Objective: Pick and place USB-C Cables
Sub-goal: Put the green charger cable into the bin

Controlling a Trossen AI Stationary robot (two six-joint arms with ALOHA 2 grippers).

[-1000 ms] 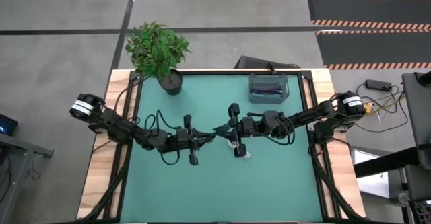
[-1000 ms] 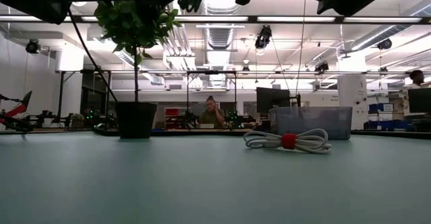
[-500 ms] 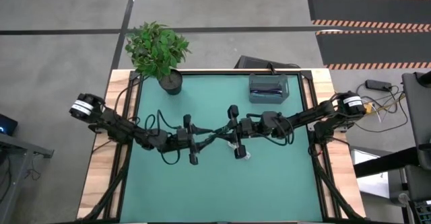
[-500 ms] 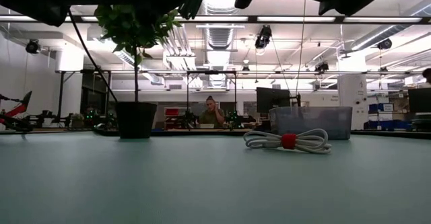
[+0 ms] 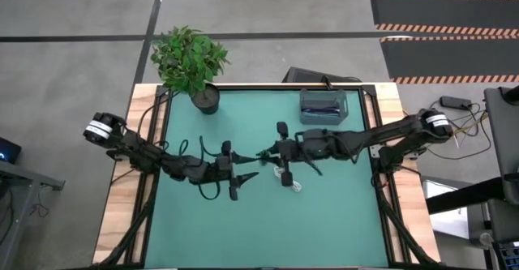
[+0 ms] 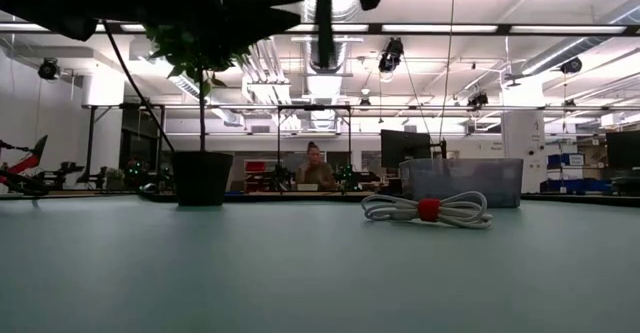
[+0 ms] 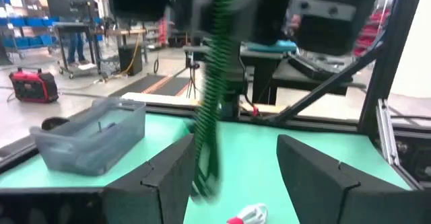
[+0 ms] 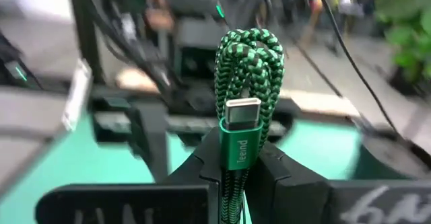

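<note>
My right gripper (image 5: 269, 152) (image 8: 237, 167) is high above the middle of the table, shut on the dark green braided USB-C cable (image 8: 248, 69). The cable also shows in the left wrist view (image 7: 214, 96) and in the low view (image 6: 325, 23). My left gripper (image 5: 241, 173) (image 7: 232, 177) is open, level with the cable. Its fingers point toward the table's right, and the cable hangs just ahead of the gap, apart from it. The white cable with a red tie (image 5: 290, 186) (image 6: 428, 210) lies flat on the green mat. My right gripper pinches the green cable bundle (image 8: 232, 158) between its two fingers, just behind the green plug (image 8: 240, 113). The looped end (image 8: 250, 52) sticks out past the fingertips. The fingers come level from the table's right. The cable is lifted clear and hangs down (image 6: 325, 43).
A clear grey bin (image 5: 323, 105) (image 6: 462, 181) (image 7: 87, 133) stands at the far right of the mat. A potted plant (image 5: 190, 59) (image 6: 200, 93) stands at the far left corner. A person sits in the room beyond the table (image 6: 316, 168).
The green cable reached across between my two grippers. Now it hangs straight down from my right gripper alone, apart from my left gripper. My right arm has stretched a little farther toward the table's left.
</note>
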